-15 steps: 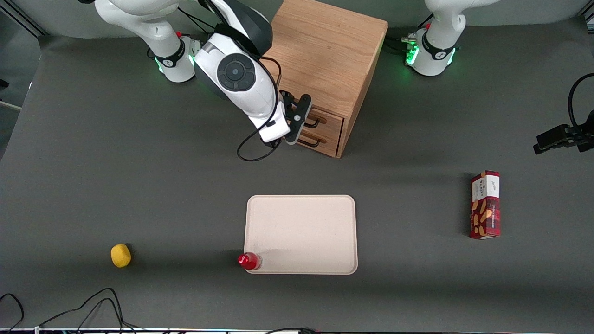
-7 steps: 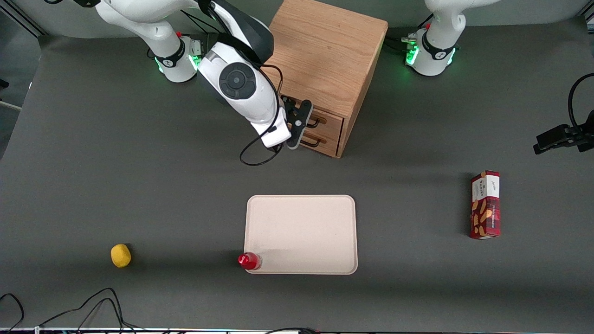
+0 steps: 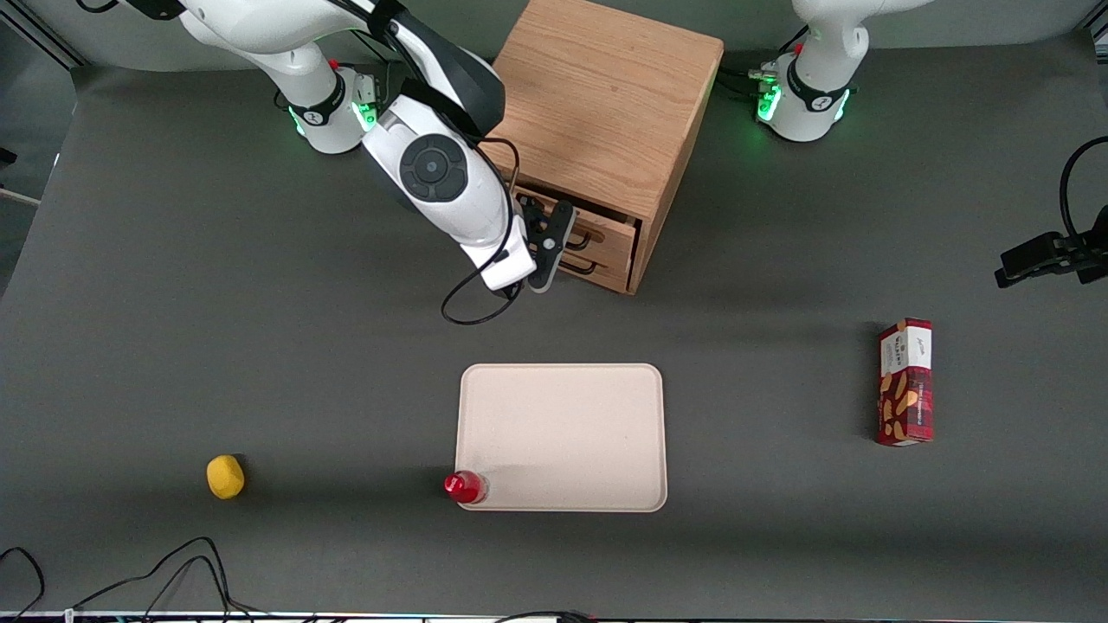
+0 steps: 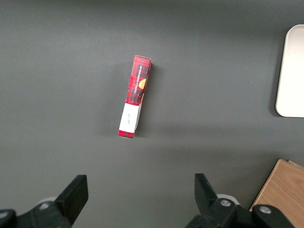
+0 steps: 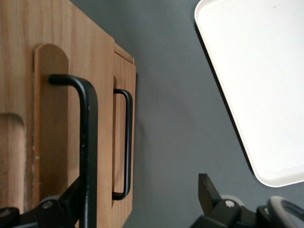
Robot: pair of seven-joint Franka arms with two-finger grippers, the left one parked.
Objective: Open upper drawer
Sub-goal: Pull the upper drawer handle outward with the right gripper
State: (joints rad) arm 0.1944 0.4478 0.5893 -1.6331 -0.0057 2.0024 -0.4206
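Observation:
The oak cabinet (image 3: 606,95) stands at the table's back, between the two arm bases. Its upper drawer (image 3: 610,231) is pulled out a little, with a dark gap under the cabinet top. My right gripper (image 3: 554,247) is open at the drawer's front. In the right wrist view (image 5: 137,199), one finger (image 5: 66,202) sits between the upper drawer's black wire handle (image 5: 88,142) and the drawer front (image 5: 52,118). The other finger (image 5: 208,192) hangs free over the table. The lower drawer (image 5: 121,76) is shut, and its handle (image 5: 127,142) is untouched.
A beige tray (image 3: 563,437) lies nearer the front camera than the cabinet. A red-capped bottle (image 3: 465,486) stands at the tray's corner. A yellow object (image 3: 225,477) lies toward the working arm's end. A red snack box (image 3: 905,382) lies toward the parked arm's end.
My gripper has moved a little toward the front camera with one finger hooked on the handle. The upper drawer has slid out slightly.

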